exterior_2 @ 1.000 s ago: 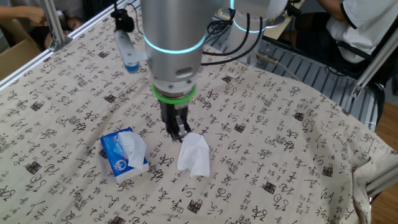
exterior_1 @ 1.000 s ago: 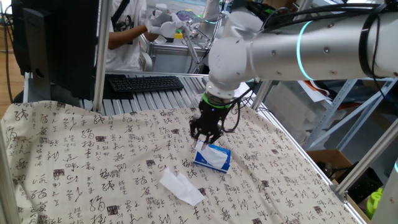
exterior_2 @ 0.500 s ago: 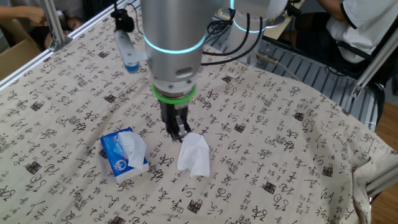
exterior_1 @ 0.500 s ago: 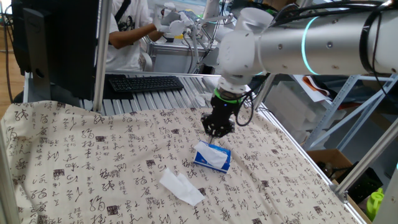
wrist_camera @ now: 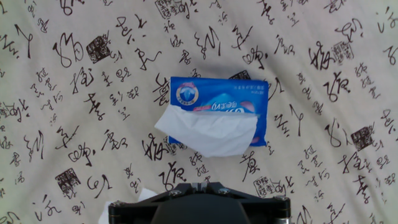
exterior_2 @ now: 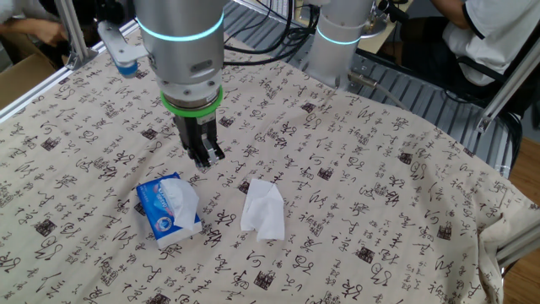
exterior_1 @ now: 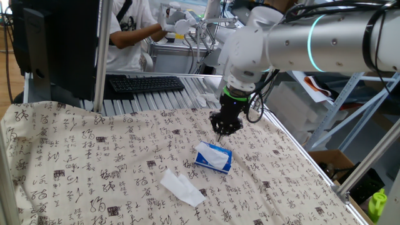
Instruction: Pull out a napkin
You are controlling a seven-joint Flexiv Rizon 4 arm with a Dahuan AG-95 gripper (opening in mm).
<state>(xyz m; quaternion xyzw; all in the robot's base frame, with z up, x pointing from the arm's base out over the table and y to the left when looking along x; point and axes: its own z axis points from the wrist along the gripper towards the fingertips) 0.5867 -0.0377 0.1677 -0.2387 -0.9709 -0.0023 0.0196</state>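
A loose white napkin (exterior_1: 183, 187) lies flat on the printed cloth in front of the blue-and-white tissue pack (exterior_1: 213, 157). It also shows in the other fixed view (exterior_2: 263, 209), to the right of the pack (exterior_2: 169, 209). My gripper (exterior_1: 225, 128) hangs above the cloth just behind the pack, shut and empty; it also shows in the other fixed view (exterior_2: 205, 159). In the hand view the pack (wrist_camera: 217, 99) lies ahead of the closed fingertips (wrist_camera: 199, 184), with another white sheet (wrist_camera: 208, 132) sticking out of its slot. A corner of the loose napkin (wrist_camera: 124, 208) shows at the bottom left.
The table is covered with a beige cloth printed with black characters (exterior_1: 94, 162). A keyboard (exterior_1: 147, 83) and a person (exterior_1: 128, 31) are beyond the far edge. Metal frame posts (exterior_1: 99, 56) stand at the table's sides.
My gripper has risen and moved away from the loose napkin, toward the pack. The napkin and the pack have stayed where they were.
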